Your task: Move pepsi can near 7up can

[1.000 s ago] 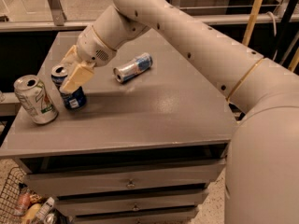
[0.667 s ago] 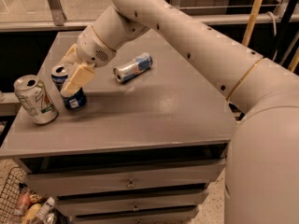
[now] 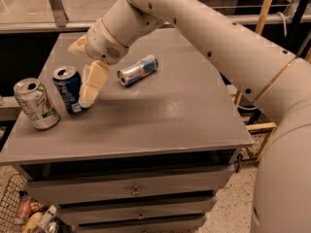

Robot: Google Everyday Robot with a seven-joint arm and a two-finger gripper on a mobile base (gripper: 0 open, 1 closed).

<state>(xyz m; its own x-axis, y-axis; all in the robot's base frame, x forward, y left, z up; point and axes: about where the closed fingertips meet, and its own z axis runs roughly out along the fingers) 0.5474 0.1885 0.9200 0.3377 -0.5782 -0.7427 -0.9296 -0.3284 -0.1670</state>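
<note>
The pepsi can [image 3: 67, 89], dark blue with a silver top, stands upright on the grey table [image 3: 165, 125] at its left side. The 7up can [image 3: 36, 104], pale silver with green and red marks, stands just left of it with a small gap between them. My gripper [image 3: 81, 74] hangs over the pepsi can's right side and is open. One cream finger [image 3: 94, 83] reaches down along the can's right flank. The other finger [image 3: 77, 44] is behind and above the can, apart from it.
A slim silver-and-blue can [image 3: 138, 70] lies on its side mid-table, right of my gripper. The table has drawers [image 3: 133, 191] below its front edge. A wire basket [image 3: 14, 212] with items sits on the floor at the lower left.
My gripper has lifted slightly and its fingers have spread away from the pepsi can. The can stays upright in the same spot beside the 7up can.
</note>
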